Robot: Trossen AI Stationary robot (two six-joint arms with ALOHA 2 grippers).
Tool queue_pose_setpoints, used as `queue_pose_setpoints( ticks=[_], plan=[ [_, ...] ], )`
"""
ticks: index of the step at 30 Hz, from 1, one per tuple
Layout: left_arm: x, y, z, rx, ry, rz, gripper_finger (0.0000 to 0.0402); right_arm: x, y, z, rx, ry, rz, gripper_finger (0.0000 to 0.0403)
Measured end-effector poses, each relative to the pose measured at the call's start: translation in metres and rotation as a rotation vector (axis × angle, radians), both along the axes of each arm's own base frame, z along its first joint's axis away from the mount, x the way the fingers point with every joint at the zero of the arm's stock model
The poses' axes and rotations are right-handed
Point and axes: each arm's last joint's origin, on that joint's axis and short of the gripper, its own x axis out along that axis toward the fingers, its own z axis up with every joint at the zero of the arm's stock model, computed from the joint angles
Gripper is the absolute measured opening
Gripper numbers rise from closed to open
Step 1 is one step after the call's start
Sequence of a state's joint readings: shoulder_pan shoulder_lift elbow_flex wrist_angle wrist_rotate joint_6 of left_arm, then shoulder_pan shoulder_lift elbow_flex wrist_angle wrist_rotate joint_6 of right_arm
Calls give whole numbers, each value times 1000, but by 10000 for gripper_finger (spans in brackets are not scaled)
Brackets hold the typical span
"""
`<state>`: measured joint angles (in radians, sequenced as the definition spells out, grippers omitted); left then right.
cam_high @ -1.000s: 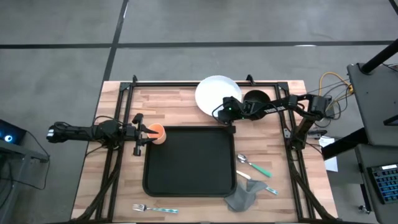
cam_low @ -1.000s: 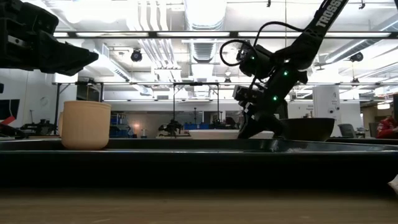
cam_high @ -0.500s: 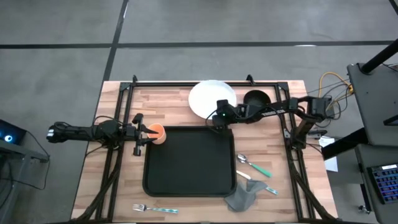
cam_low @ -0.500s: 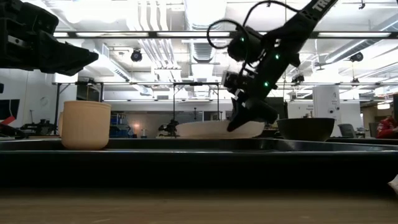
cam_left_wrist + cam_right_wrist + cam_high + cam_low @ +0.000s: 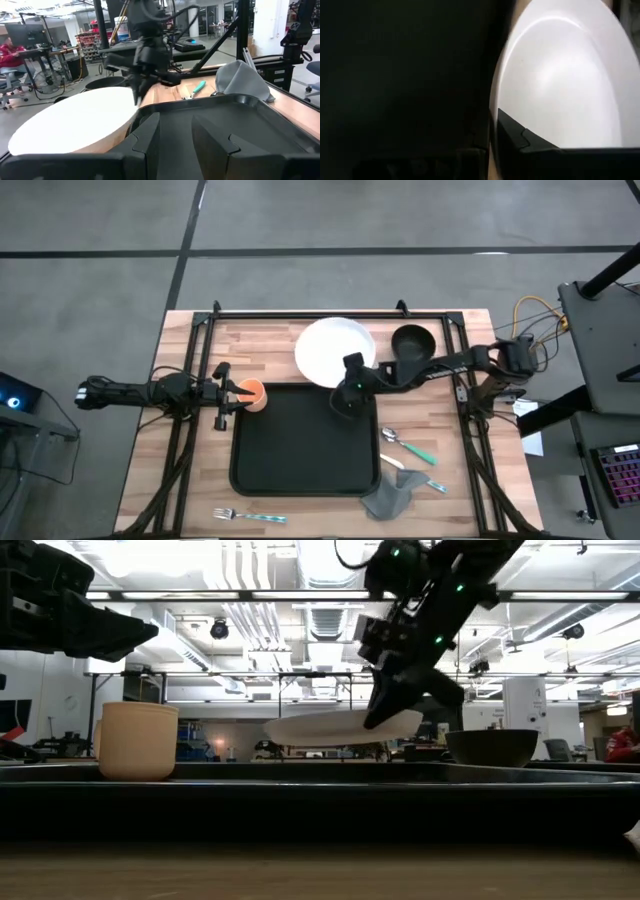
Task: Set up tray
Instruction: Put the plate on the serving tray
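while the right claw (image 5: 345, 387) holds the white plate (image 5: 333, 351) by its near edge, the plate hangs clear of the surface (image 5: 190, 480); the low view shows it lifted and slightly tilted, above the level of the tray rim. in the high view the plate sits at 12 o'clock of the tray (image 5: 300, 442), overlapping the tray's far edge only slightly. the right wrist view shows one dark finger (image 5: 520, 137) lying over the plate rim, so the claw is closed on the plate.

the tray lies at the centre of the surface, long side across, its floor bare. the orange cup (image 5: 251, 394) stands at the tray's 10 o'clock corner; whether it rests on the rim or just outside cannot be told. the left claw (image 5: 222, 392) waits at 9 o'clock beside the cup, its fingers set apart and holding nothing.

step in hand, as judged: transfer of the plate onto the tray. the next move calls for carrying the plate toward 6 o'clock until it is fully over the tray floor, levelling it, lowering it to contact, then releasing. clearance over the rim should be kept during travel.

still off the tray: the black bowl (image 5: 411, 340) at 1 o'clock, the spoon (image 5: 408, 446) and the grey napkin (image 5: 392, 495) at 4 o'clock, the fork (image 5: 247, 516) at 7 o'clock.
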<state>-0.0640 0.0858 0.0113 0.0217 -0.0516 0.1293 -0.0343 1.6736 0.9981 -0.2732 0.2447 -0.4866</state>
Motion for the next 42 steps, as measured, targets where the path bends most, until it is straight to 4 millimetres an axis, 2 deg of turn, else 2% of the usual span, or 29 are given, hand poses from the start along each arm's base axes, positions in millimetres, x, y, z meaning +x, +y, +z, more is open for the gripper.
queue_pose_setpoints(
  ticks=[9, 13, 18, 25, 32, 42],
  plan=[
    [0, 0, 0, 0, 6, 0, 93, -5, 36, 1, -7, 33, 130, 9],
    [0, 0, 0, 0, 6, 0, 93, -5, 42, 1, 14, 33, 177, 9],
    [0, 0, 0, 0, 6, 0, 93, -5, 48, 1, 129, 34, 323, 9],
    [0, 0, 0, 0, 6, 0, 93, -7, 67, 1, 89, 38, 484, 8],
    [0, 0, 0, 0, 6, 0, 93, -4, 87, 6, 126, -41, 687, 8],
    [0, 0, 0, 0, 6, 0, 93, -2, 95, 10, 144, -111, 788, 8]
  ],
)
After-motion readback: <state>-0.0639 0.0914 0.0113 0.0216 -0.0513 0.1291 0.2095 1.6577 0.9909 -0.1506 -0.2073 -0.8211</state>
